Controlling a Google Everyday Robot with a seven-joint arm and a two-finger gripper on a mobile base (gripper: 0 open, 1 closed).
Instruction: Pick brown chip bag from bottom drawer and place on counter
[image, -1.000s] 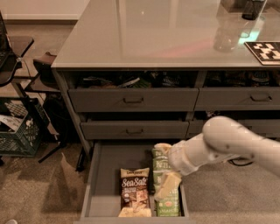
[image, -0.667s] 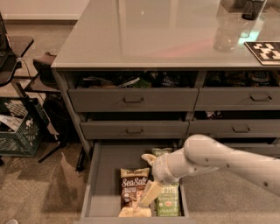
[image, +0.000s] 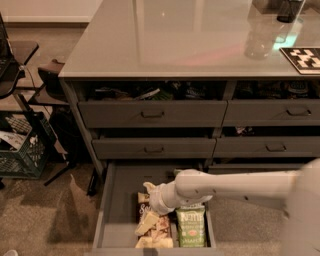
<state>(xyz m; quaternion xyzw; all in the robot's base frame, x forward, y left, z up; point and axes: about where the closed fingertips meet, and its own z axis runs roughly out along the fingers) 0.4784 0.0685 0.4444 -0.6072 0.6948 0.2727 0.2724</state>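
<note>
Glossy grey counter (image: 175, 40) above a cabinet (image: 152, 114) whose bottom drawer (image: 120, 210) stands open.
Reaching from the right, the gripper (image: 148, 221) is down over the brown chip bag (image: 162, 229), which lies on the drawer floor just left of a green bag (image: 191, 227); it is open and holds nothing.

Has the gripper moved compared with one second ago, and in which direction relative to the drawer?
Yes. The gripper has moved left across the bottom drawer, from above the green chip bag to above the brown chip bag.
</note>
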